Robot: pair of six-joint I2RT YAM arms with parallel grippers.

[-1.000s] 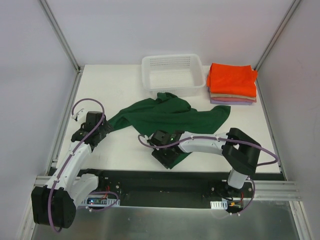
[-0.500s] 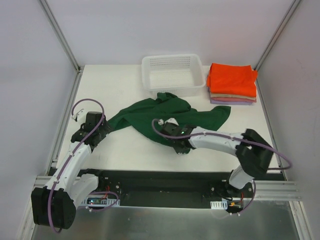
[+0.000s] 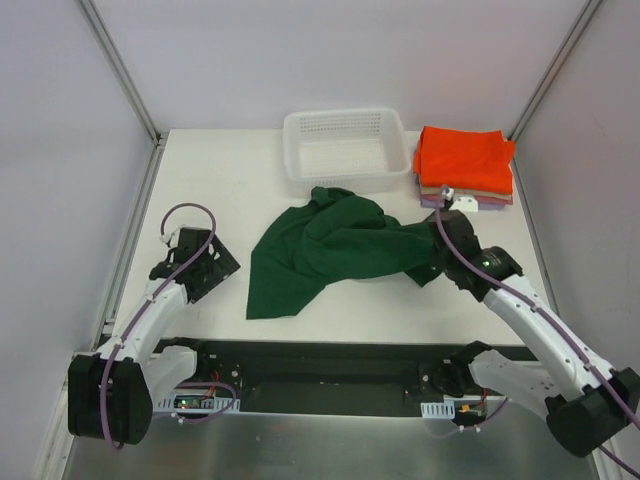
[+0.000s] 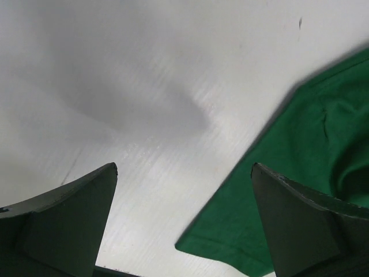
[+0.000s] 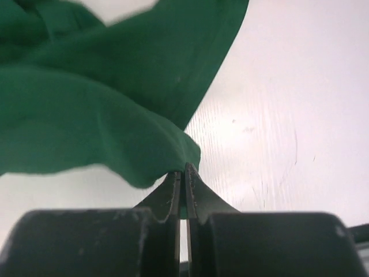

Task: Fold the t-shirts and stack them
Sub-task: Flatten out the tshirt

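Observation:
A dark green t-shirt (image 3: 330, 245) lies crumpled in the middle of the table. My right gripper (image 3: 432, 268) is at the shirt's right end, shut on a fold of the green cloth (image 5: 86, 104); in the right wrist view the two fingertips (image 5: 184, 168) pinch the fabric, which hangs up and to the left. My left gripper (image 3: 210, 262) stands open left of the shirt, not touching it. In the left wrist view, a corner of the green shirt (image 4: 300, 150) lies by the right finger (image 4: 305, 225). A stack of folded t-shirts has orange (image 3: 462, 158) on top, with tan (image 3: 440, 188) and lilac (image 3: 465, 203) under it.
A white mesh basket (image 3: 345, 116) stands at the back centre, touching the green shirt's far edge. The folded stack is at the back right corner, just behind my right wrist. Metal frame rails run along both table sides.
My right gripper closed on the green shirt near the front edge and carried it right and back. The shirt's left end slid away from my left gripper, which shifted slightly.

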